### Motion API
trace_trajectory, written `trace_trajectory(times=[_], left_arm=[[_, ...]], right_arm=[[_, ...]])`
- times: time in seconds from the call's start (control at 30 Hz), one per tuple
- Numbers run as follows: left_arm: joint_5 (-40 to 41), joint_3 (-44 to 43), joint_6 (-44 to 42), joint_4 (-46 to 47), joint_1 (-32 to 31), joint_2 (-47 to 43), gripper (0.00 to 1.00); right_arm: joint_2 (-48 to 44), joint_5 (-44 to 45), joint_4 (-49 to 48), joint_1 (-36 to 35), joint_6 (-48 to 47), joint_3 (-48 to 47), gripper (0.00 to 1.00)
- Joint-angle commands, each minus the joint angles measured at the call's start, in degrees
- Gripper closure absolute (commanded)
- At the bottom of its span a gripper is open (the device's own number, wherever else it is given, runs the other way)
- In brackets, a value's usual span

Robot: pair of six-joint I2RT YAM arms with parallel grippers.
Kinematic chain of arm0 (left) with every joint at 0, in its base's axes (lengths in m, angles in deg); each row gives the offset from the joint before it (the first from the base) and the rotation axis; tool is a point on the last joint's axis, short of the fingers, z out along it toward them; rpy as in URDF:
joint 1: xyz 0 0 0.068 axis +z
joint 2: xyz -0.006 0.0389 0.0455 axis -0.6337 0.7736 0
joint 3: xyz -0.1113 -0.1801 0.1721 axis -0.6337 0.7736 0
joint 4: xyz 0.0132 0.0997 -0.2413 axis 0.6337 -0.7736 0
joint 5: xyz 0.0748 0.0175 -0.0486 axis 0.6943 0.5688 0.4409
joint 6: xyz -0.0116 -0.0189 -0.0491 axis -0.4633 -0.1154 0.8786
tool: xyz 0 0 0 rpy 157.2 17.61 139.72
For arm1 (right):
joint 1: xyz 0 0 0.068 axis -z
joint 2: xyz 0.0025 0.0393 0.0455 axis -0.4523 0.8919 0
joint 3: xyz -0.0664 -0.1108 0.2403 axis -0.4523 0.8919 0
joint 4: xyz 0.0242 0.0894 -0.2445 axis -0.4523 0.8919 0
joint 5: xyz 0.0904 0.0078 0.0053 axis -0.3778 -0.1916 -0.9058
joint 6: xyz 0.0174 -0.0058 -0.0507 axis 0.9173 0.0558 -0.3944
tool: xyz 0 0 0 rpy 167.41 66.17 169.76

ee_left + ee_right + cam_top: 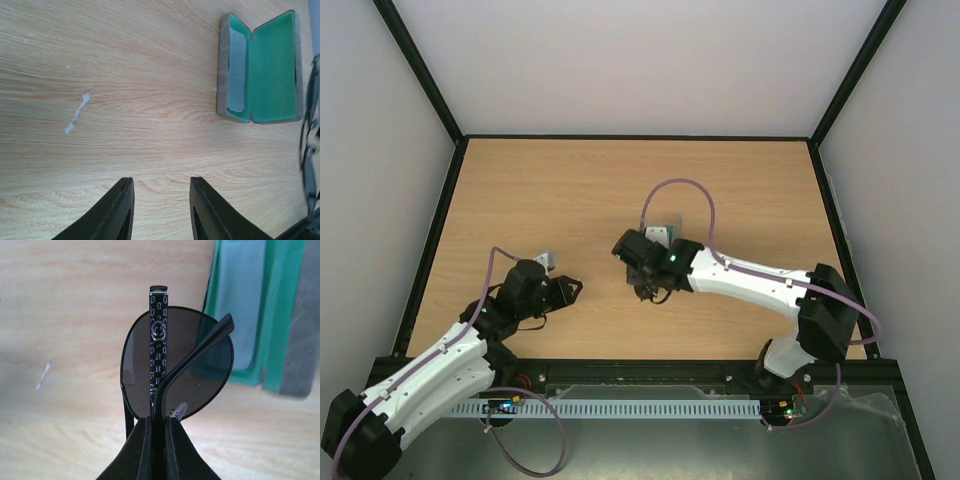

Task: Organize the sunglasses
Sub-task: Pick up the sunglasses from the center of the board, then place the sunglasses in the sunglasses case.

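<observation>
My right gripper (158,421) is shut on the sunglasses (177,360), pinching the folded black arms at the bridge. One dark oval lens and a patterned arm stand up in front of the jaws, held above the wood. The grey case (295,340) lies open just beyond to the right, green inside, with the light blue cloth (240,300) in it. From above, my right gripper (647,290) hangs just in front of the case (665,233), which the arm mostly hides. My left gripper (161,181) is open and empty over bare wood. In its view the case (272,65) lies far right, the sunglasses (309,150) at the edge.
The wooden table (570,190) is bordered by a black frame and white walls. A small pale scuff (77,112) marks the wood ahead of the left gripper. The left gripper (570,290) sits a short gap left of the right one.
</observation>
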Motion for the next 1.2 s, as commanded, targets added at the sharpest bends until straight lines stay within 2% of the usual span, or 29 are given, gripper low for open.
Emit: trace_trajectory(times=[0.0, 0.17, 0.37, 0.8, 1.17], left_arm=[[-0.05, 1.29, -0.21, 1.18, 0.50, 1.21, 0.67], [-0.47, 1.07, -0.36, 2.97, 0.72, 3.17, 0.67], [-1.30, 1.14, -0.69, 4.30, 1.04, 4.50, 0.67], [-2.72, 1.51, -2.25, 5.12, 2.78, 5.47, 0.67], [-3.57, 2.66, -2.38, 6.07, 3.72, 5.59, 0.67]], right_arm=[[3.72, 1.40, 3.45, 6.03, -6.64, -5.52, 0.99], [12.82, 1.71, 5.42, 10.80, -11.31, -14.79, 0.99], [22.86, 3.67, 7.95, 13.38, -13.63, -23.16, 0.99], [25.03, 6.26, 5.14, 16.12, -13.66, -15.80, 0.99], [27.29, 6.12, 3.82, 17.12, -13.02, -15.02, 0.99]])
